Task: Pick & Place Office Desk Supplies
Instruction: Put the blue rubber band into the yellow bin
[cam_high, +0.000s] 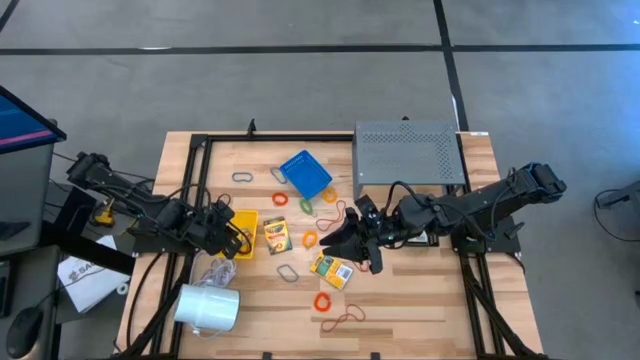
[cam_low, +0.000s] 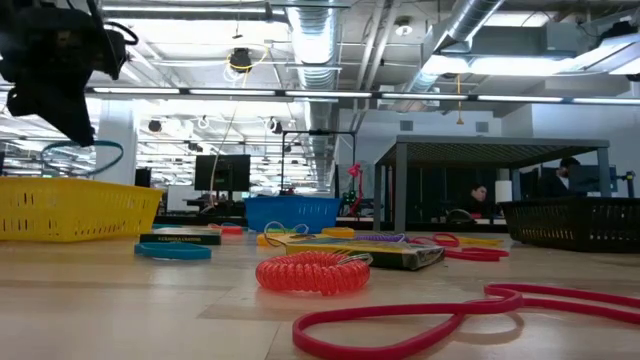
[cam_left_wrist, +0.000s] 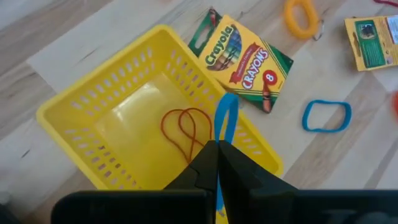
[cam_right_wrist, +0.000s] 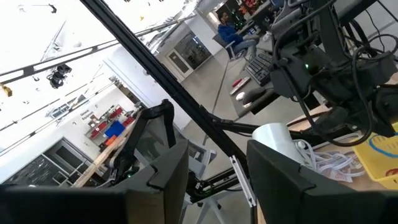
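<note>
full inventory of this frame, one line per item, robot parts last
yellow basket: one, left of centre, brown rubber band inside
blue basket: one, upper centre
crayon boxes: two, yellow-green, one beside the yellow basket, one lower centre
loose rubber bands: several, orange, green, red, scattered mid-table
blue rubber bands: at least two, upper left and centre
perforated shelf: one, grey, upper right
white cylinder: one, lower left
left gripper: shut on blue rubber band, above yellow basket
right gripper: open, mid-table
</note>
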